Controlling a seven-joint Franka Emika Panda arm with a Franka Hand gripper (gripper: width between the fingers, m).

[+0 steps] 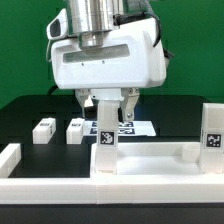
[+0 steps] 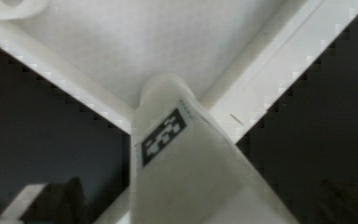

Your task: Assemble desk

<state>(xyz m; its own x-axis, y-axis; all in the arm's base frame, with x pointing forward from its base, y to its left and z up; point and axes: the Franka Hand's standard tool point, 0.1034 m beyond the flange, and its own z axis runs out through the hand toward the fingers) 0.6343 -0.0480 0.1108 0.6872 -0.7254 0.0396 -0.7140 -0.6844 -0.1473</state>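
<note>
The white desk tabletop (image 1: 150, 165) lies along the front of the black table with its raised rims up. One tagged leg (image 1: 104, 150) stands upright in it at its front left corner. A second leg (image 1: 211, 135) stands at the exterior view's right. My gripper (image 1: 107, 118) hangs just above the first leg, open, its fingers spread to either side of the leg's top. In the wrist view that leg (image 2: 185, 150) rises between my fingers (image 2: 43, 203), and the tabletop (image 2: 105, 60) lies beyond it. Nothing is held.
Two loose white legs (image 1: 42, 130) (image 1: 75, 130) lie on the black table behind the tabletop, at the exterior view's left. The marker board (image 1: 135, 128) lies flat behind the gripper. A low white rail (image 1: 10, 155) borders the table at the left.
</note>
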